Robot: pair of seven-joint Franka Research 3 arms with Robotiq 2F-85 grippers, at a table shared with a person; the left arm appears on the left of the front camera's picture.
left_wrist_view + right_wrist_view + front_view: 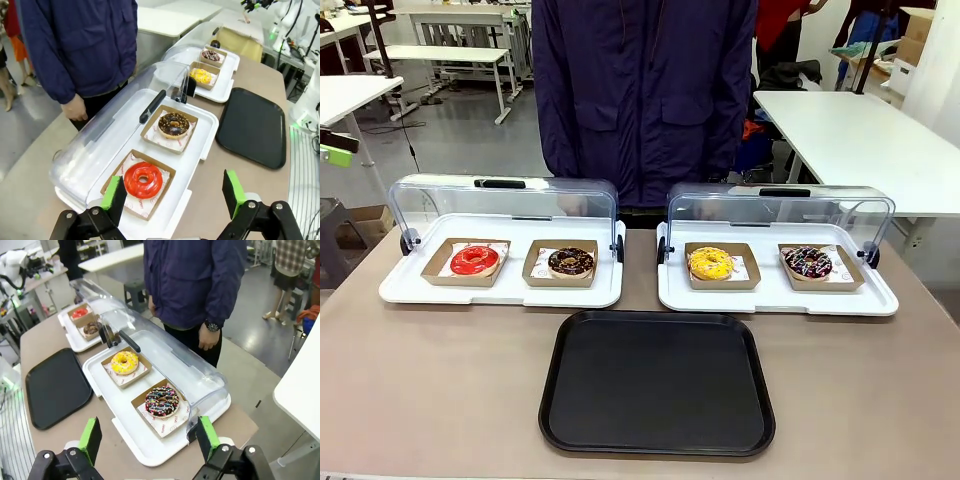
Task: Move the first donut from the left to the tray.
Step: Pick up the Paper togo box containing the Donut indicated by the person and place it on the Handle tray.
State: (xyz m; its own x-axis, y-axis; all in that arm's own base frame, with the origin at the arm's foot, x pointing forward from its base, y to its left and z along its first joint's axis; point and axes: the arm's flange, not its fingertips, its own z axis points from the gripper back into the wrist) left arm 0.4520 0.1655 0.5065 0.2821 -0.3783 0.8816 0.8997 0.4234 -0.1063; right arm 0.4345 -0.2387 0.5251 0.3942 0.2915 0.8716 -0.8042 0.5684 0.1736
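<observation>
Red-iced donut (pixel 143 179) lies in its cardboard dish (pixel 167 172) ahead of the left gripper (pixel 173 192), wide open and empty; better pinch the dish rim, sparing the icing.

A grey-brown counter (pixel 440 380) carries two white trays, each with a clear domed lid (pixel 450 205) swung up and back. In the front view the left white tray (pixel 405 290) lies at 10 o'clock. On its right half a chocolate-brown donut (pixel 571 262) sits in a brown cardboard dish (pixel 540 273). The right white tray (pixel 775 298), at 2 o'clock, holds a yellow donut (pixel 710 263) and, at that donut's 3 o'clock, a dark sprinkled donut (pixel 808 262). A person in a navy jacket (pixel 645 90) stands at 12 o'clock behind the trays.
</observation>
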